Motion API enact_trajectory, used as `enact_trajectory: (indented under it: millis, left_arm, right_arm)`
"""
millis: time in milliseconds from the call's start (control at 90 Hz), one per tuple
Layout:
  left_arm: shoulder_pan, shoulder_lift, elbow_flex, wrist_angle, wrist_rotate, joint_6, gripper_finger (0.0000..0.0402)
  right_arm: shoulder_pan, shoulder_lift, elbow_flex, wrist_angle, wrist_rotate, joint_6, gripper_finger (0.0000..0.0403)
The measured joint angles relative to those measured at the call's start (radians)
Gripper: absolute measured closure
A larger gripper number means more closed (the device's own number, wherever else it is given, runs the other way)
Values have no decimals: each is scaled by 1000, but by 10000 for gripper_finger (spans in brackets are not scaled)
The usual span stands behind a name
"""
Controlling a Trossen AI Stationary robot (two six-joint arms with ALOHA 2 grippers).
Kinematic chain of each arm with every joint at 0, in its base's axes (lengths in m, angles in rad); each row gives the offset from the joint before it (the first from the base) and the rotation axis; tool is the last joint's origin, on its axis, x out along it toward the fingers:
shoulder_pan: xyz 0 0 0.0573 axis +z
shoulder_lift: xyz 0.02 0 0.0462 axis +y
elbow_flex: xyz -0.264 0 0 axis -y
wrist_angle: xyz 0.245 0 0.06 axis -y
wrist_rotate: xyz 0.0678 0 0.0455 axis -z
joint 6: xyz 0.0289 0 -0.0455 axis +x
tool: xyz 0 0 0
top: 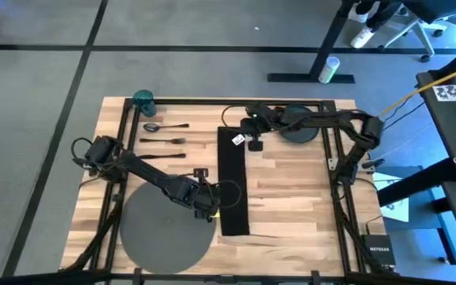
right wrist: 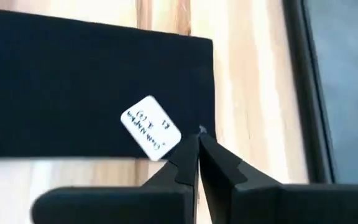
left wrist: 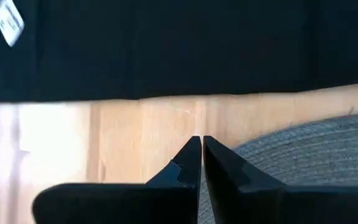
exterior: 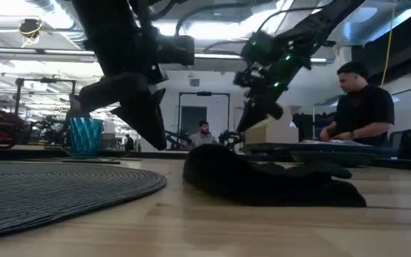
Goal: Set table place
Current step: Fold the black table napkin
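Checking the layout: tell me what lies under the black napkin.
The black napkin lies flat on the bare wood table, beside the grey mat without overlapping it. Anything beneath the cloth is covered.

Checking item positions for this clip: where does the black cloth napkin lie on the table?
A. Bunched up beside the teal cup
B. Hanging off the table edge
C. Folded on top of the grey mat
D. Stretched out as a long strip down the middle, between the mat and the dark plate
D: the high view shows the black cloth napkin as a long strip on the table, right of the grey mat, with the dark plate farther right.
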Motion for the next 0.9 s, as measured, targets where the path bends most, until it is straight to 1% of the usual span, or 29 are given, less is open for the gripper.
enact_trajectory:
  millis: [156, 311, 467, 567, 733, 822, 900]
  left_arm:
    - [-47, 0, 0, 3, -57, 53, 402]
    - [-102, 0, 1, 5, -71, 108, 402]
    - [-171, 0, 45, 4, -71, 146, 402]
    - [-228, 0, 101, 5, -71, 194, 402]
    - [-320, 0, 179, 7, -71, 258, 402]
    - [-355, 0, 197, 12, -71, 258, 402]
    - [-372, 0, 200, 10, -70, 227, 402]
  right_arm:
    - [63, -141, -94, -32, -1, 18, 403]
    - [165, -265, -195, -40, -1, 78, 403]
    - [301, -363, -274, -40, 69, 170, 403]
    - [388, -393, -296, -39, 135, 228, 403]
    - [510, -395, -298, -35, 225, 293, 403]
    - [557, -395, -298, -34, 263, 321, 403]
    - [594, -394, -298, -30, 290, 339, 403]
